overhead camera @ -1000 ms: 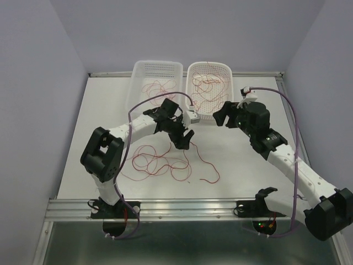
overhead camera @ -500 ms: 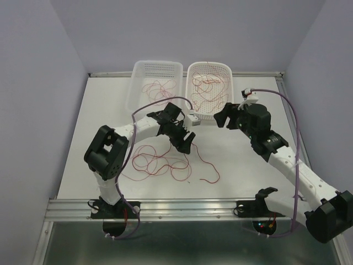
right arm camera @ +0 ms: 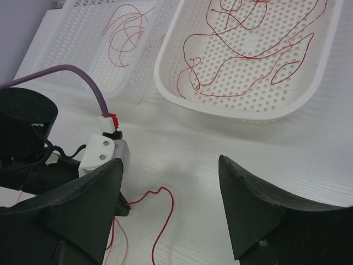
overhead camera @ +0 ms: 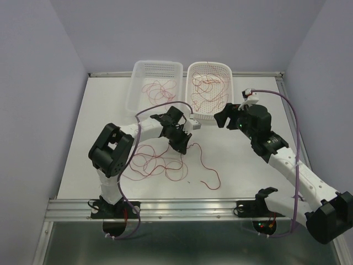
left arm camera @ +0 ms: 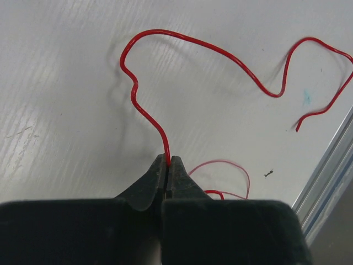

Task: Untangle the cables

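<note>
A tangle of thin red cables [overhead camera: 156,163] lies on the white table in front of the left arm, and one strand trails right to a free end [overhead camera: 211,179]. My left gripper [overhead camera: 184,146] is low over the tangle's right edge. In the left wrist view that gripper [left arm camera: 168,160] is shut on one red cable [left arm camera: 220,53], which curves away across the table. My right gripper [overhead camera: 221,117] hovers open near the right basket, holding nothing. In the right wrist view its jaws [right arm camera: 170,161] stand wide apart above the same strand [right arm camera: 166,216].
Two white perforated baskets stand at the back. The left basket [overhead camera: 157,63] holds a few red wires [overhead camera: 157,88], and the right basket [overhead camera: 209,64] holds more [overhead camera: 207,88]. An aluminium rail [overhead camera: 176,208] runs along the near table edge. Thick purple arm cables loop above both arms.
My left gripper has dropped toward the table and closed on a red cable; it was open before. The trailing strand shifted slightly. The right arm has barely moved.
</note>
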`<state>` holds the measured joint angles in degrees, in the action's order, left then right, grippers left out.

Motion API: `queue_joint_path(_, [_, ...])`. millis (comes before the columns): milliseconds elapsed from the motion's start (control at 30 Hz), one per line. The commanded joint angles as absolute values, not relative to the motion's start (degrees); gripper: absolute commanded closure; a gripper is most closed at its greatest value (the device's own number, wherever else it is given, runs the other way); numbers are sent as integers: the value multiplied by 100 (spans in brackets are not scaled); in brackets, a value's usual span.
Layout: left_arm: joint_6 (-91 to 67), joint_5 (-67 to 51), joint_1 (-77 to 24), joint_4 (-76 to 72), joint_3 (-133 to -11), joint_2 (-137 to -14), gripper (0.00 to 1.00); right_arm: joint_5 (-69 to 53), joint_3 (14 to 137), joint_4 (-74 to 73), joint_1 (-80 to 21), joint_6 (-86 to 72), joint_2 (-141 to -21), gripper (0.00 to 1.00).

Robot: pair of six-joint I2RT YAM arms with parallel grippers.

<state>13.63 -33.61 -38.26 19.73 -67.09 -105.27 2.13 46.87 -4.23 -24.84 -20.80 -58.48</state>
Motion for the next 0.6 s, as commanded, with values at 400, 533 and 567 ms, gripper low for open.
queue_joint_path(400, [2092,-2604,-3850,3049,-8084,-8774,100,-228,4509,167,-2549,-1925,-6012,26])
queue_joint_path(533, [2294,-1944,-3850,3032,-8436,-8210,100,-737,4149,684,-2558,-1925,-5714,26])
queue_joint_path(567, [2320,-1638,-3850,3024,-8498,-8096,100,-869,4070,929,-2558,-1925,-5617,26])
